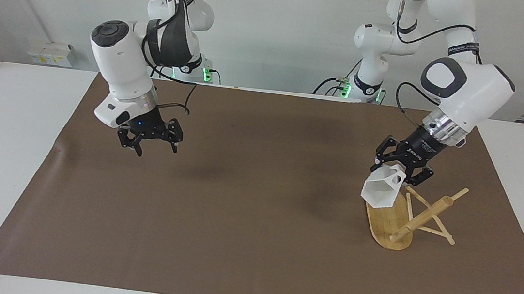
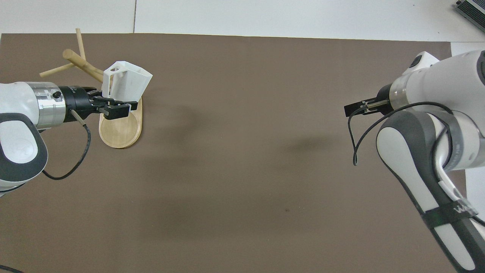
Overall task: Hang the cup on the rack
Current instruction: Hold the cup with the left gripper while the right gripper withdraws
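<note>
I have the small white faceted cup [image 1: 381,192] clamped by its body in the left claw [image 1: 403,170], hanging tilted in the air over the light bamboo rack [image 1: 408,216], with its hexagonal mouth turned away from the robots. From above, the cup [image 2: 127,81] covers the end of the rack's oval base farthest from the robots, and the left claw [image 2: 113,108] lies across that base. The rack [image 2: 121,129] itself is upright: its base is flat on the mat, and the thick post rises from it, the thin pegs splayed around it. The pegs stick out in the air, clear of the brown mat [image 1: 254,224]. The cup hangs well above the base, not touching.

The rack sits close to the left-arm end of the mat, near its edge that is farthest from the robots in the overhead view. From the rack toward the right arm's end, the whole mat lies open. The white counter [image 1: 4,139] shows as a bare margin past the mat's edges.

The right claw [image 1: 150,142] hangs well apart from the rack, over the mat near its right-arm edge, fingers spread and holding nothing. In the overhead view its black fingers jut out plainly from its wrist.
</note>
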You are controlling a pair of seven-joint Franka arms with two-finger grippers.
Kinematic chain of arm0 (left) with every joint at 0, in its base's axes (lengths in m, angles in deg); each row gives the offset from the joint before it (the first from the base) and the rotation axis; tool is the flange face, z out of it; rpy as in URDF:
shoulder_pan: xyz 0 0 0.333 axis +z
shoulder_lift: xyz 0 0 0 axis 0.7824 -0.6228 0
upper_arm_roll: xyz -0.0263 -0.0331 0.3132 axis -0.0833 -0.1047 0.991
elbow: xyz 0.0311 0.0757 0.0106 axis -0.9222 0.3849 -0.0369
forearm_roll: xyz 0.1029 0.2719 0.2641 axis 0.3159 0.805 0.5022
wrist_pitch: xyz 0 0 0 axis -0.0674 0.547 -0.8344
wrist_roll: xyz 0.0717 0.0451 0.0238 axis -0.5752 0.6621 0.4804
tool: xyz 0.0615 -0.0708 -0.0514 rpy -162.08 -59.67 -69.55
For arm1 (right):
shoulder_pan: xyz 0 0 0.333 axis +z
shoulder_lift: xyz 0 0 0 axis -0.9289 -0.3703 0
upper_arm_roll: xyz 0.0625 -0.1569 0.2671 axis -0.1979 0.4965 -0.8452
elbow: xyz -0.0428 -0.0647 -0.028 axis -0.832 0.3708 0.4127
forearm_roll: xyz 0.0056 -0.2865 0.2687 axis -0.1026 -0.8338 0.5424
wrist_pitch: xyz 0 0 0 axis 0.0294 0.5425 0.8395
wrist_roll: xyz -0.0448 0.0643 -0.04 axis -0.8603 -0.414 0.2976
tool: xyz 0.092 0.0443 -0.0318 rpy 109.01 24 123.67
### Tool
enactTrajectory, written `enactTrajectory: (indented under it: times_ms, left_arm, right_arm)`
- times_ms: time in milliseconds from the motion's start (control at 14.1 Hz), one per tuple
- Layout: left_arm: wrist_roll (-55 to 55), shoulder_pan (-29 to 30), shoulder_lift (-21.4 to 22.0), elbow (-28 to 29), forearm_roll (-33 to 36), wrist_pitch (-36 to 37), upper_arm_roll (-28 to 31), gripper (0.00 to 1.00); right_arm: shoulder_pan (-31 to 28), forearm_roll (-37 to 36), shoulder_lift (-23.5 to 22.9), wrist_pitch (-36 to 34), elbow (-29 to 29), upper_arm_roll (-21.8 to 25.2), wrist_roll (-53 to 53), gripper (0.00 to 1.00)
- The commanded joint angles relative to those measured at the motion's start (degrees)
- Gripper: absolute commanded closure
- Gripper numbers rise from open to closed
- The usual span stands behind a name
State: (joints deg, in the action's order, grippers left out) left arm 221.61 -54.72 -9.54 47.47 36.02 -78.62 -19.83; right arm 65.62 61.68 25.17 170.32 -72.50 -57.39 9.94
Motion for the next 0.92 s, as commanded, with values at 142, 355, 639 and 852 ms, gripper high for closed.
enactTrajectory:
  times_ms: [142,355,639,852]
  left_arm:
    - [4.3,0.3,-0.6,1.0,2.2,-2.6,-0.2,1.00]
    - [4.4,0.6,-0.8,0.7,2.2,-2.7,-0.2,1.00]
    - [5.3,1.0,-0.8,0.7,3.0,-3.0,-0.2,1.00]
    - [6.5,1.4,-0.8,0.7,3.3,-2.9,-0.1,1.00]
  right_arm:
    - [0.0,-0.9,2.7,-7.8,0.3,3.9,-1.2,0.00]
    - [0.0,-1.4,3.1,-13.4,3.5,4.4,-4.9,0.00]
    - [0.1,-1.6,4.1,-19.4,8.7,4.4,-7.7,0.00]
    - [0.0,-1.6,4.1,-24.9,12.8,4.8,-7.7,0.00]
